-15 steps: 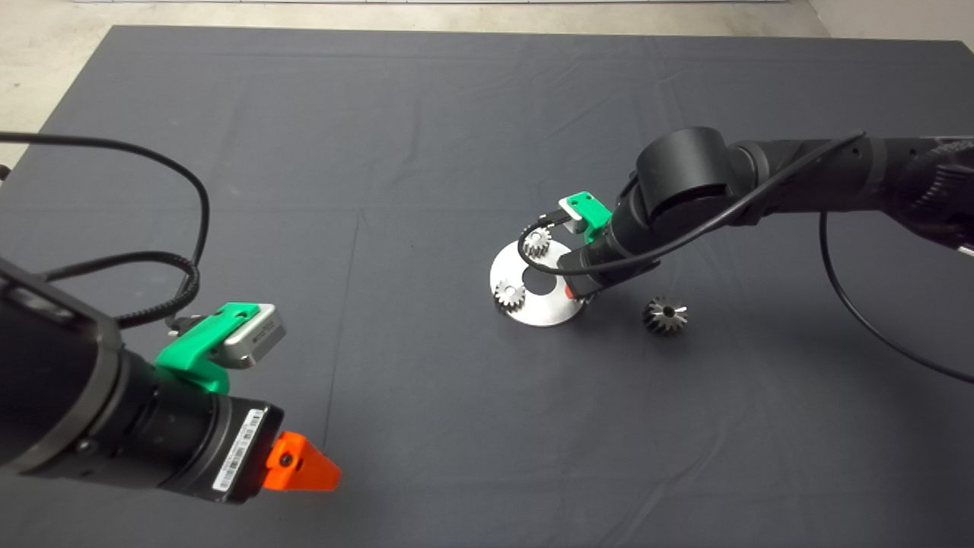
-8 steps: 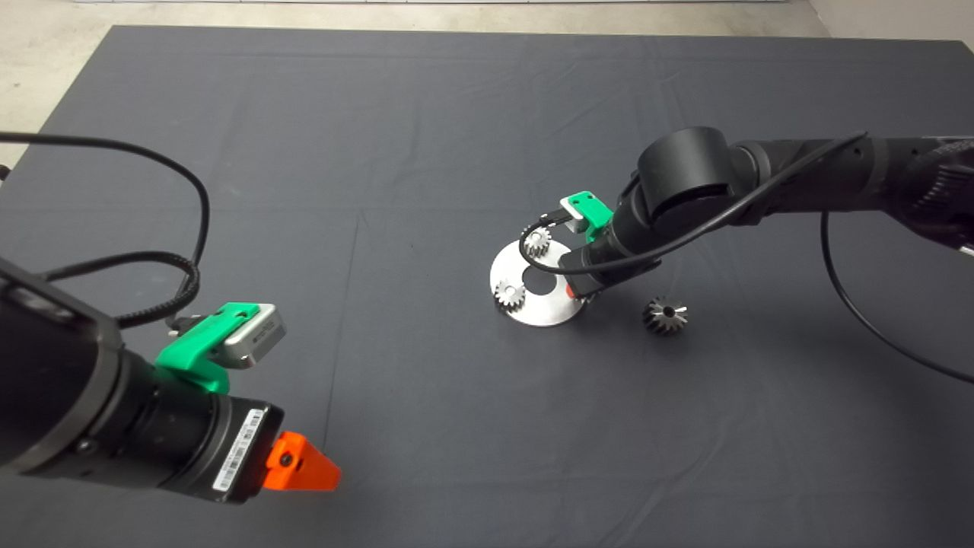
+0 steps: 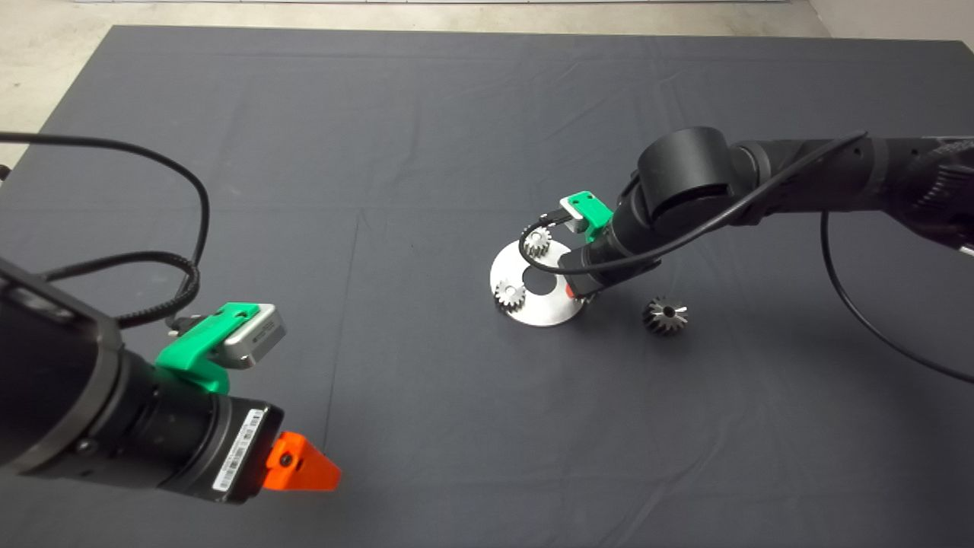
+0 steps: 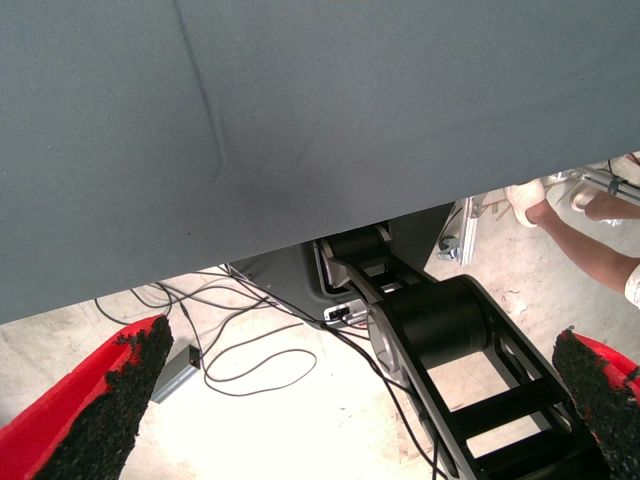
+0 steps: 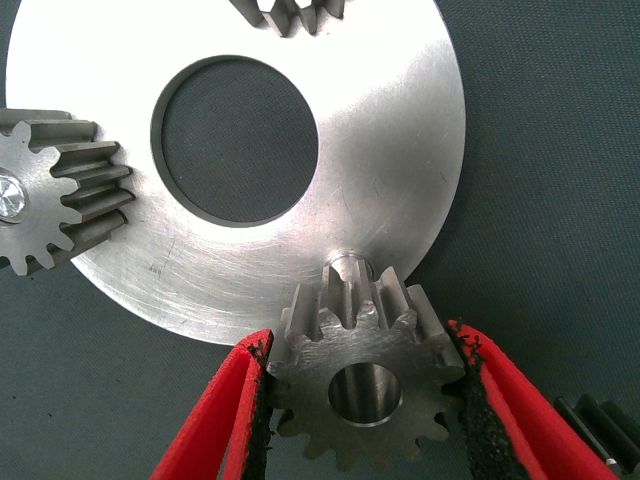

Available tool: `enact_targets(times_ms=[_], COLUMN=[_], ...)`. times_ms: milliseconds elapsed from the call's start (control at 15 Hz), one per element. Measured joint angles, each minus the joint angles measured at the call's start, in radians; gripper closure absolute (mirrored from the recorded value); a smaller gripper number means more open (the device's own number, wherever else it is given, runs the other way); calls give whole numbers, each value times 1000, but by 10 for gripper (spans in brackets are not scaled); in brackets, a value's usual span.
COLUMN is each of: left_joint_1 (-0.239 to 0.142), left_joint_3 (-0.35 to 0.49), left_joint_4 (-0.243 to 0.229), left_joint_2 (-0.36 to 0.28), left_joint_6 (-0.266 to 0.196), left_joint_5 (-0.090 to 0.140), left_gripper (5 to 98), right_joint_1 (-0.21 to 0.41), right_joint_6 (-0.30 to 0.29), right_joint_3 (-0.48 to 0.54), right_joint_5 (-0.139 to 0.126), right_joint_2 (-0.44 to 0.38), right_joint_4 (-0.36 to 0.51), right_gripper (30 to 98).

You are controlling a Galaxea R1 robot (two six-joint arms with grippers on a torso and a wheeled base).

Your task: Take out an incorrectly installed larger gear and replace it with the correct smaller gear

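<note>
In the right wrist view, my right gripper (image 5: 365,345) is shut on the smaller gear (image 5: 365,385), a dark-grey spur gear, at the edge of the round steel plate (image 5: 400,150). The gear's centre hole is beside a short peg (image 5: 347,265) on the plate, not over it. From the head view the gripper (image 3: 572,291) is mostly hidden under its wrist and the smaller gear is hidden. The larger gear (image 3: 665,315), cylindrical, lies on the mat to the right of the plate (image 3: 542,310). My left gripper (image 3: 304,470) is parked at the lower left, open and empty.
Two brighter silver gears sit on the plate, one at its far side (image 3: 538,242) and one at its left (image 3: 510,294). The plate has a large centre hole (image 5: 235,140). The left wrist view shows the mat's edge, floor cables and a person's leg (image 4: 590,250).
</note>
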Motion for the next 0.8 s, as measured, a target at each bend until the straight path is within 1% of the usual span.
enact_targets(times_ms=[800], left_joint_1=[0], left_joint_3=[0], left_joint_4=[0], left_joint_2=[0], left_joint_6=[0], left_joint_5=[0], left_gripper=[55], right_joint_1=[0], right_joint_6=[0], right_joint_3=[-4], right_joint_5=[0], right_joint_2=[1], right_joint_4=[0], right_gripper=[874])
